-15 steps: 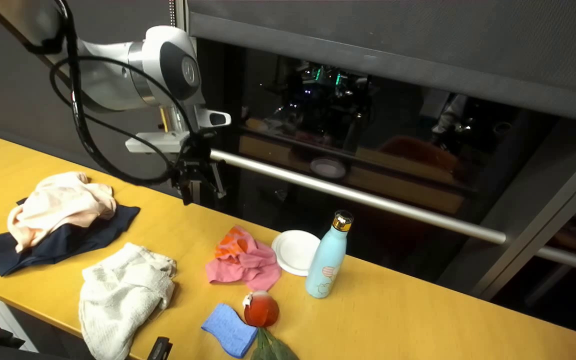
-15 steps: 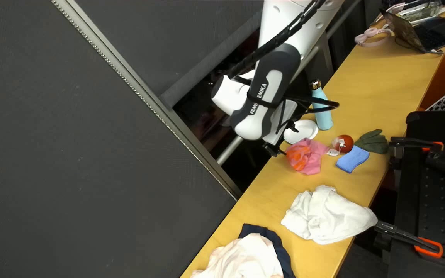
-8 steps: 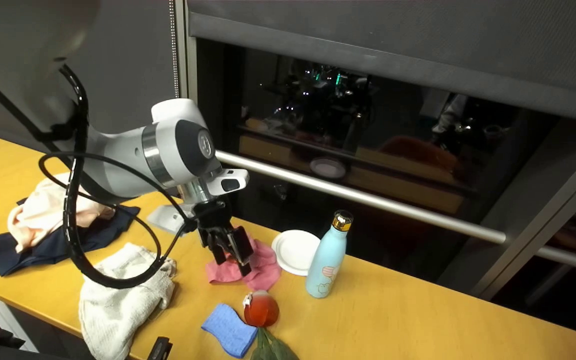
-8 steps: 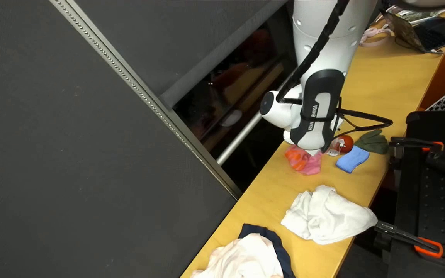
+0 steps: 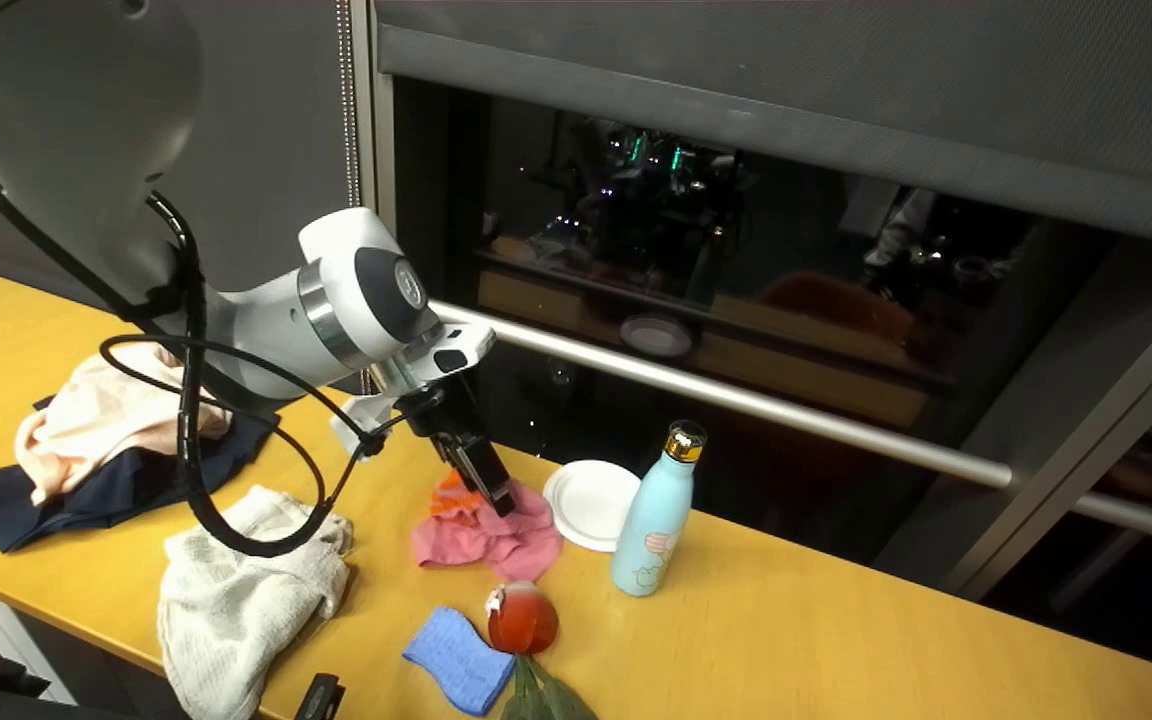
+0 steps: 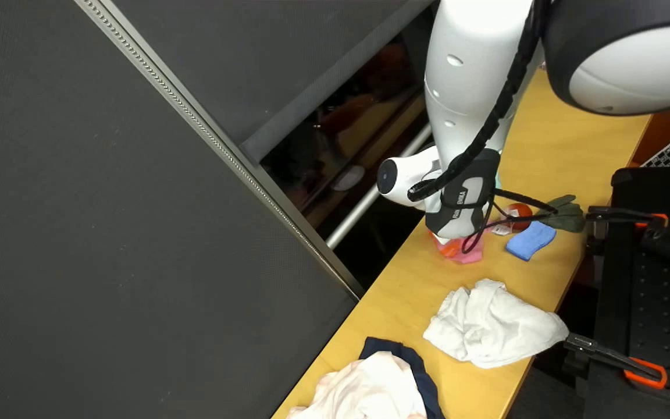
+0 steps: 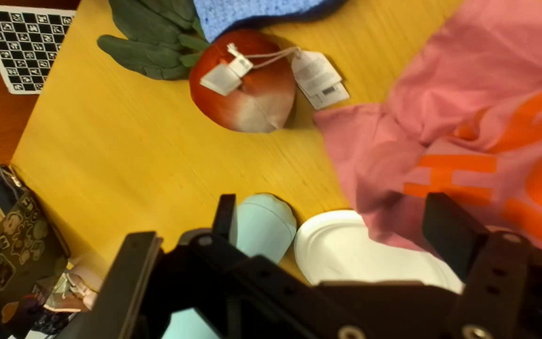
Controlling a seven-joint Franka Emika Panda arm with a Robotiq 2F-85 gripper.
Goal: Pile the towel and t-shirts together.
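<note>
A crumpled pink t-shirt with orange print (image 5: 526,525) lies on the wooden table beside a white plate. It shows large in the wrist view (image 7: 421,117). A white towel (image 5: 246,590) lies crumpled near the table's front edge, also in an exterior view (image 6: 492,326). A peach shirt (image 5: 126,410) lies on top of a navy shirt (image 5: 136,495) at the far left. My gripper (image 5: 498,497) hangs above the pink t-shirt. In the wrist view the gripper (image 7: 334,216) has its jaws wide apart with nothing held. The arm hides the gripper in an exterior view.
The white plate (image 5: 591,505) and a tall light-blue bottle (image 5: 654,530) stand close to the pink t-shirt. A red round object with tags (image 5: 523,620) and green leaves, and a blue cloth (image 5: 461,660), lie nearby. A metal rail (image 5: 716,400) runs along the window behind.
My gripper has come down and right from beside the window to above the pink t-shirt. In the last half second it turned and rose slightly. The clothes have not moved.
</note>
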